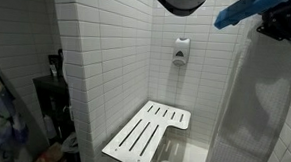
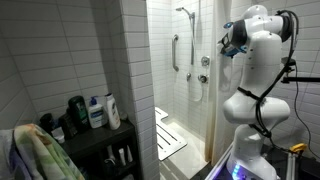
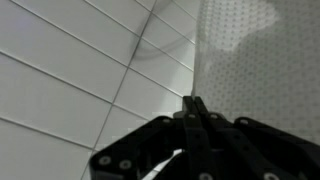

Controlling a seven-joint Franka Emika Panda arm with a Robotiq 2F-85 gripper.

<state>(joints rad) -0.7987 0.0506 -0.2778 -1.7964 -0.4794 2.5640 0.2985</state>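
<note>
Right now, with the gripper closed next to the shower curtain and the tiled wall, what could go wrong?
1. The gripper is shut right at the edge of the shower curtain. I cannot tell whether it pinches the fabric, but if it does, a hard pull could strain or tear it.
2. The tiled wall lies close beyond the fingertips, so a push forward might strike it.

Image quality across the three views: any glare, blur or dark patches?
Wrist view: dim and grey, the shut gripper a near-black silhouette, the tiled wall soft. In an exterior view, a dark blurred shape crowds the top edge, while the shower seat is fairly sharp. In an exterior view, the shower stall is brightly lit, the bottles shaded, the towel out of focus.
</note>
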